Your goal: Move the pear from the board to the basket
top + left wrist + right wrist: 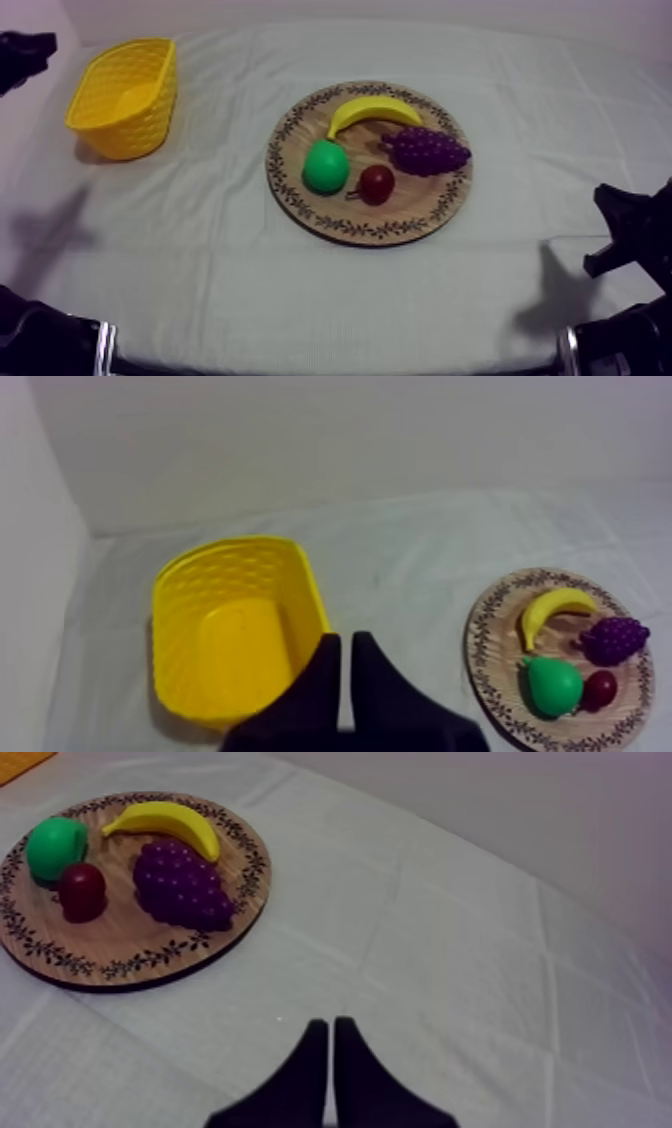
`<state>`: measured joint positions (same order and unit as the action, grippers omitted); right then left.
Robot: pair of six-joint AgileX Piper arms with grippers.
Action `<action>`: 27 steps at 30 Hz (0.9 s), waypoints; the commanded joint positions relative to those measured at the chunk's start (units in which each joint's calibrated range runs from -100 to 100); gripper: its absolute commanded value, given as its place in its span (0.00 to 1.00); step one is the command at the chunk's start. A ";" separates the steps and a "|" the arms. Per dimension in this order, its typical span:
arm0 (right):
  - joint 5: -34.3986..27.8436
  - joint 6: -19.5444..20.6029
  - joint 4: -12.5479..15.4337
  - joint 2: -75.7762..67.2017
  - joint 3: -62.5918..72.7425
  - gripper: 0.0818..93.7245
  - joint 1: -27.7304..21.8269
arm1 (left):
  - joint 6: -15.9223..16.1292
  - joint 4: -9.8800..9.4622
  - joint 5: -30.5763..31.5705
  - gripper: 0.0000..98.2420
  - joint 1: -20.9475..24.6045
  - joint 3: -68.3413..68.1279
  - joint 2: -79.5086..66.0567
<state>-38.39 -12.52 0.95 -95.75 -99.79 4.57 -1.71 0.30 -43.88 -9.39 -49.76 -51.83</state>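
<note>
The green pear (pixel 325 167) lies on the left part of the round wooden board (pixel 420 205), beside a small red fruit (pixel 377 184), a banana (pixel 372 112) and purple grapes (pixel 427 150). The yellow basket (pixel 140 125) stands at the far left of the table with nothing in it. My left gripper (pixel 345 651) is shut on nothing and hangs high at the left beside the basket (pixel 180 636), well away from the pear (pixel 553 684). My right gripper (pixel 330 1034) is also shut on nothing, over bare cloth some way from the board (pixel 120 947) and the pear (pixel 55 845).
Grey-white cloth lies open between the basket and the board and in front of both. Black arm parts sit at the upper left edge (pixel 22 55), the right edge (pixel 630 235) and both lower corners of the top view.
</note>
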 commanded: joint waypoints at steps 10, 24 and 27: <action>0.00 -0.01 0.00 -0.01 0.01 0.00 0.02 | -2.02 -1.97 -2.54 0.05 -7.60 14.65 20.01; 0.00 -0.01 0.00 -0.01 0.01 0.00 0.02 | -12.12 -6.87 -10.13 0.05 -20.02 25.08 34.63; 0.00 -0.01 0.00 -0.01 0.01 0.00 0.02 | -14.10 -6.93 -12.27 0.06 -21.85 26.72 37.04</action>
<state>-38.39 -12.52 0.95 -95.75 -99.79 4.57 -14.36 -6.62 -55.19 -29.93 -23.63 -15.83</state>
